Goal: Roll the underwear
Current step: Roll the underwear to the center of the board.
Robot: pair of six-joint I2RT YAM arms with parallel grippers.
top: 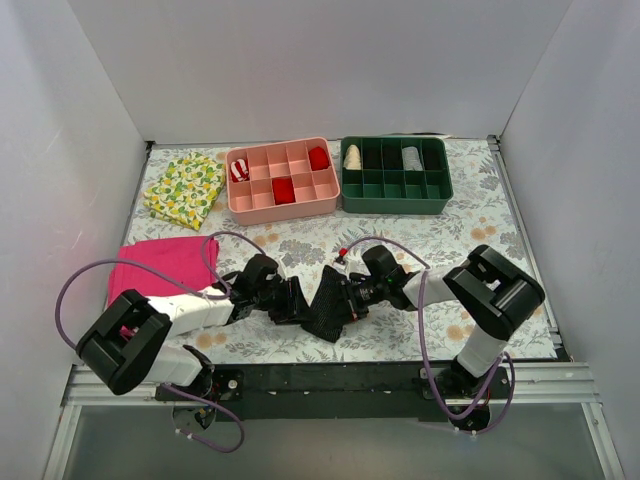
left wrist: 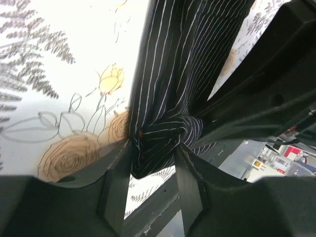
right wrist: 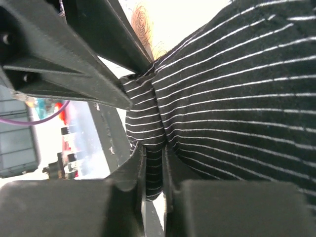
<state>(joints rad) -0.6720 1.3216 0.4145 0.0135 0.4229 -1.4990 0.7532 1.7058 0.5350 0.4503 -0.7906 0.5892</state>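
Top external view — we see the underwear (top: pixel 326 310), soft black pinstriped fabric, folded on the flowered tablecloth (top: pixel 470 215) between both arms; right gripper pinches it, left gripper (top: pixel 291 299) is still closing on it.

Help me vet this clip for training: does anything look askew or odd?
Only the underwear: it lies folded in a flat strip, pinched by the right gripper with the left gripper still closing on it, not yet rolled. Nothing else stands out.
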